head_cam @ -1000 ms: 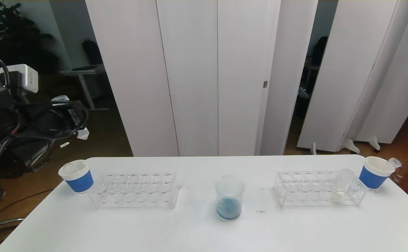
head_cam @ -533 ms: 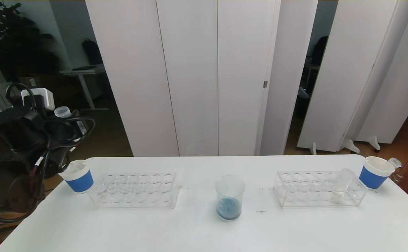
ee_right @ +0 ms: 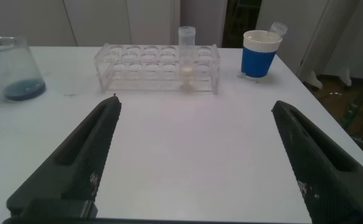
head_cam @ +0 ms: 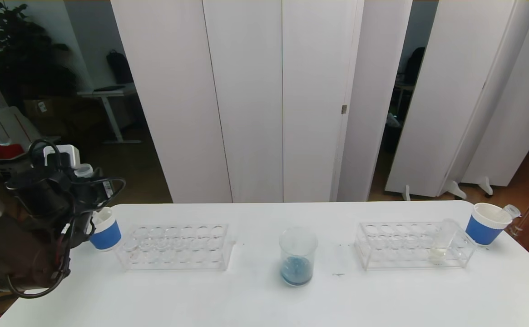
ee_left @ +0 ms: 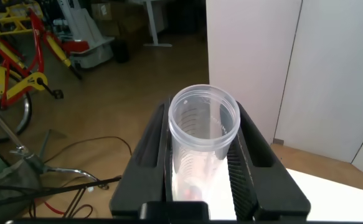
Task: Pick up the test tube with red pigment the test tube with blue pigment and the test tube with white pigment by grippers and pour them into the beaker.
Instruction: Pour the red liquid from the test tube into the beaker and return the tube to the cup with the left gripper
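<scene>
Now the left gripper (head_cam: 85,181), fingers (ee_left: 151,146) clamped on an upright emptied tube (ee_left: 201,146), hangs over the left cup (head_cam: 105,229), while the white tube (head_cam: 441,243) stands upright in the right rack (head_cam: 382,245) ahead of the right gripper (ee_right: 193,155), whose fingers (ee_right: 88,155) gape, beaker (head_cam: 297,256) between.

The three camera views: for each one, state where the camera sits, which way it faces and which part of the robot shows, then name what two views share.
Head view: from the robot's head, looking down at the white table; left gripper shows by the left blue cup.
Left wrist view: on the left wrist, looking along shut fingers that clamp an almost empty test tube, the floor beyond.
Right wrist view: on the right wrist, low over the table, between open fingers.
Shared: head and right wrist both show the beaker and the test tube with white pigment in the right rack.
</scene>
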Available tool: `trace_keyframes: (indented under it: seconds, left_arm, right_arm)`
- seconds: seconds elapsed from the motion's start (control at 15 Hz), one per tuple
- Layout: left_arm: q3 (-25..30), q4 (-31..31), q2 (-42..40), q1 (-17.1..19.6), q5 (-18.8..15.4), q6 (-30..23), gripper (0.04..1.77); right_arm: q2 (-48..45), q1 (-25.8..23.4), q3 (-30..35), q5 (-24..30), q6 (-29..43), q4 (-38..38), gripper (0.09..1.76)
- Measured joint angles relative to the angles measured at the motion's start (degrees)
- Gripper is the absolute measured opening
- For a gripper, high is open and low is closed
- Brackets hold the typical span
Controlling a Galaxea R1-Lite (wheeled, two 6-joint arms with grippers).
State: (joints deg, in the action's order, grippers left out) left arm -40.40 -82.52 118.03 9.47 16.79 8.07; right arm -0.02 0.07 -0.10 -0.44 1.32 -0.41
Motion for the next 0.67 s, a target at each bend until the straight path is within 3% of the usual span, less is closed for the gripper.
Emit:
trace_keyframes:
  seconds: [0.67]
  left_arm:
    - [2.54,-3.43,6.10,1.19,0.02,-0.17,0.58]
  right_arm:
    - [0.00,0.00,0.00,0.00,0.00,0.00,1.74]
